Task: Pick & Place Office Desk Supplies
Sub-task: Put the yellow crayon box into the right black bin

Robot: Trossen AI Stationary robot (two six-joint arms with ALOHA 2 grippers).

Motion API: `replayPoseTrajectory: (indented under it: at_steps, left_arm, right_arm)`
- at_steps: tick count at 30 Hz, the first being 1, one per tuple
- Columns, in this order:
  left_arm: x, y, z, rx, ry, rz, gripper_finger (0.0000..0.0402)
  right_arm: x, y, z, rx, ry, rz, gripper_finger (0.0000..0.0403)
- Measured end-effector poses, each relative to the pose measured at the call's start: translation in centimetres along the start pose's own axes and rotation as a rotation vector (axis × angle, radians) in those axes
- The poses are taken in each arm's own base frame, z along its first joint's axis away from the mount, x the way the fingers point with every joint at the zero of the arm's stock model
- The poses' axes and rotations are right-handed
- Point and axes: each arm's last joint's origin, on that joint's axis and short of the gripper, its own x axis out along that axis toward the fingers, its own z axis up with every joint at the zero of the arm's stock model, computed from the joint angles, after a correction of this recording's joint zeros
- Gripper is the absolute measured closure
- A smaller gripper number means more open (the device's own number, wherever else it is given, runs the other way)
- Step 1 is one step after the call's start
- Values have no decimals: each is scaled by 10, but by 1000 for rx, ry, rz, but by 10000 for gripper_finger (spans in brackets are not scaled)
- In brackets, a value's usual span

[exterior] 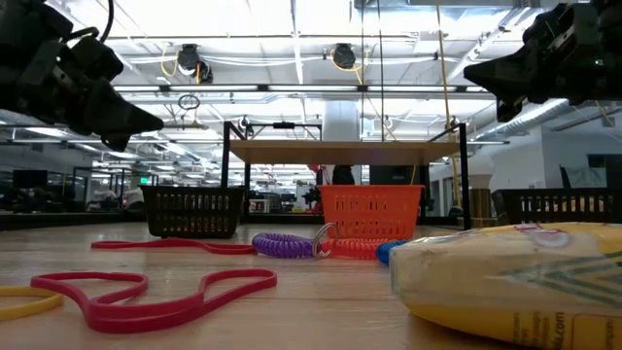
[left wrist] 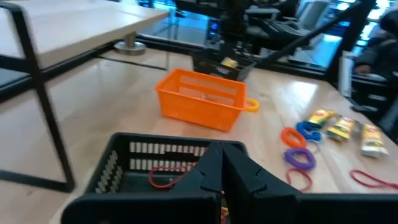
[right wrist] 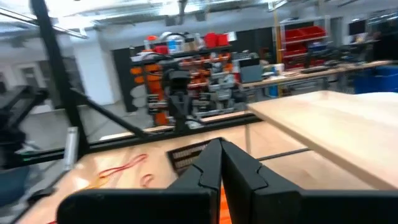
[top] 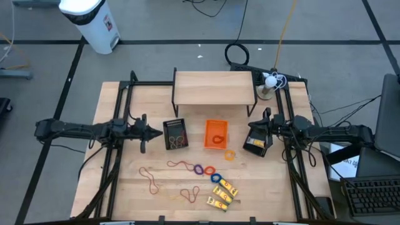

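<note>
I take the orange basket [top: 216, 134] as my landmark. It sits mid-counter [top: 125, 187] with a red band inside, and the black basket [top: 175, 134] just to its left holds rubber bands too, so I judge sorting by kind is under way. A second black basket [top: 256, 139] stands just right of the orange one with something yellow in it, probably a packet.

Still loose in front of the orange basket: an orange ring [top: 229, 155] nearest it, then the purple ring [top: 199, 169] and blue ring [top: 215, 178], the yellow packets [top: 223, 194], and the red and brown rubber bands [top: 150, 178] further to the left.

My left gripper [top: 161, 133] hangs beside the left black basket, fingers together and holding nothing. My right gripper [top: 250, 129] hovers over the right black basket, fingers likewise pressed together and empty.
</note>
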Motion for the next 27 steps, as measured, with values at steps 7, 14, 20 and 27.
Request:
replayPoseTrajectory:
  at_steps: [7,14,20,27]
  left_arm:
    - [0,3,1,34,5,-57,400]
    - [0,4,1,-33,13,-109,400]
    - [0,4,1,-18,15,-114,400]
    - [0,4,1,-23,16,-112,399]
  right_arm:
    - [0,-2,7,-77,-70,-4,399]
    - [1,-9,4,-9,-27,-16,399]
    - [1,-11,8,-5,-74,-33,399]
    - [1,-12,3,-1,-22,-41,399]
